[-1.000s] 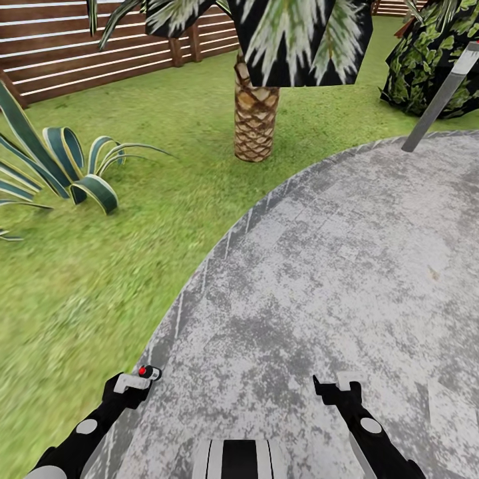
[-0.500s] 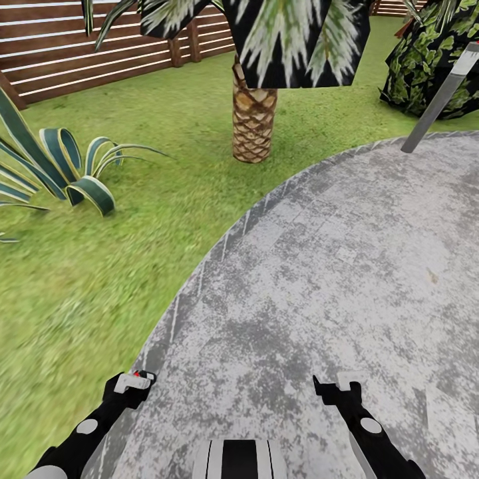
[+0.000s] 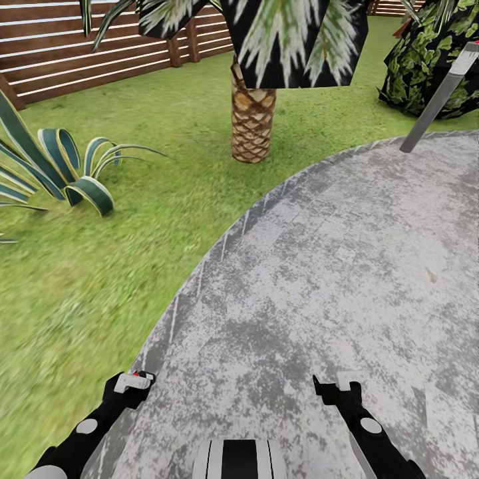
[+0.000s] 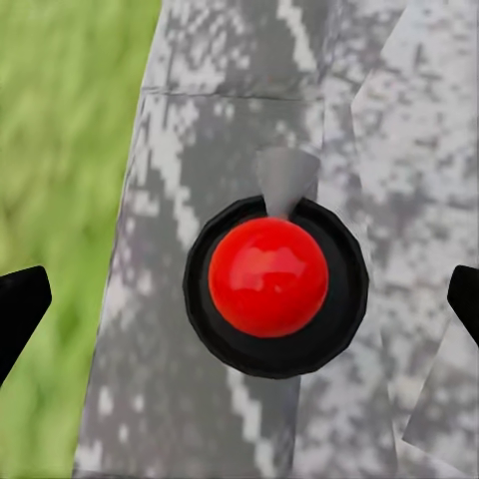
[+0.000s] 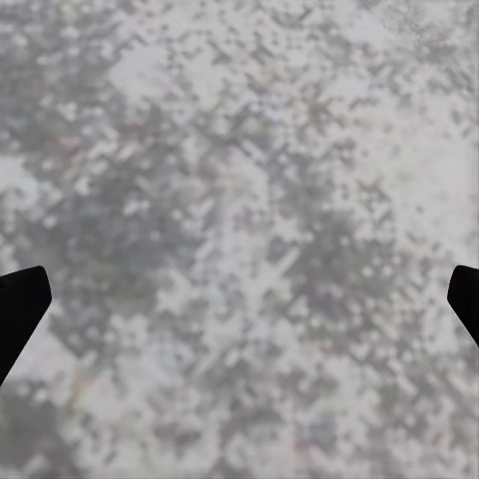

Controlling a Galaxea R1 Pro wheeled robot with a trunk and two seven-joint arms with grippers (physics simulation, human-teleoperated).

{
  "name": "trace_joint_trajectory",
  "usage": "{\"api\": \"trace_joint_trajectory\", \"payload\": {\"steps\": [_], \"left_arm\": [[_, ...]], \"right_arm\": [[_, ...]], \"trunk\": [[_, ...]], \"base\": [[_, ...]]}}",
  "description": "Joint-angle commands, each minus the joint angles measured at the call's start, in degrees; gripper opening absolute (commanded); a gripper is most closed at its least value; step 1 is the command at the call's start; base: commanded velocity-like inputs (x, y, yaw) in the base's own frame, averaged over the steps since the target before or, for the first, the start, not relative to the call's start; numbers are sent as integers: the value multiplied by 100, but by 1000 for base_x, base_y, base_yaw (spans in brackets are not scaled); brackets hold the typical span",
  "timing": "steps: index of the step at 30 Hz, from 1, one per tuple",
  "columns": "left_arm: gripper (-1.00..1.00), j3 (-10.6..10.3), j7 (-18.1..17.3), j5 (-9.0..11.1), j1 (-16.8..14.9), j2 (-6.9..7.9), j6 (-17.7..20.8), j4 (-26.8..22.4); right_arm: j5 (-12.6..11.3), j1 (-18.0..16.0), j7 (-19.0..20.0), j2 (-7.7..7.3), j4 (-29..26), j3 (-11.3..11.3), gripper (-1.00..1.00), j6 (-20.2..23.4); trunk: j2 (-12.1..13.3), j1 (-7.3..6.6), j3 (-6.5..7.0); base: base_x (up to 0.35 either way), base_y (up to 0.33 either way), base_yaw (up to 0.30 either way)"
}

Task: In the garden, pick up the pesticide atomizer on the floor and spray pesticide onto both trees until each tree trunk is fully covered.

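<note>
My left gripper [image 4: 239, 299] hangs wide open and empty right over the dark round atomizer with its red top [image 4: 267, 277], which stands on the mottled grey stone paving [image 3: 332, 266] by the grass edge. I'd descend straight and stay centred before closing.

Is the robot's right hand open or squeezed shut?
Open. The black right gripper has its fingertips far apart at the picture's edges, with only mottled grey stone paving between them.
</note>
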Motion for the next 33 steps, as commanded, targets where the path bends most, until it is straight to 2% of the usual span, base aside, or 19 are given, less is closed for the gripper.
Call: {"api": "trace_joint_trajectory", "payload": {"steps": [1, 3, 7, 33], "left_arm": [[100, 48, -43, -32, -3, -3, -19, 1], [100, 49, -43, -32, -3, -2, -19, 1], [100, 50, -43, -33, -3, -1, -19, 0], [100, 44, -43, -35, -3, -1, -19, -1]], "right_arm": [[10, -2, 3, 0, 3, -2, 100, -16], [9, -2, 3, 0, 3, -2, 100, -16], [10, -2, 3, 0, 3, -2, 100, -16], [9, -2, 3, 0, 3, -2, 100, -16]], "trunk": [[-1, -1, -3], [-1, -1, -3], [-6, 9, -92], [-6, 9, -66]], "base": [[0, 0, -7], [0, 0, -4], [0, 0, -1], [0, 0, -17]]}}
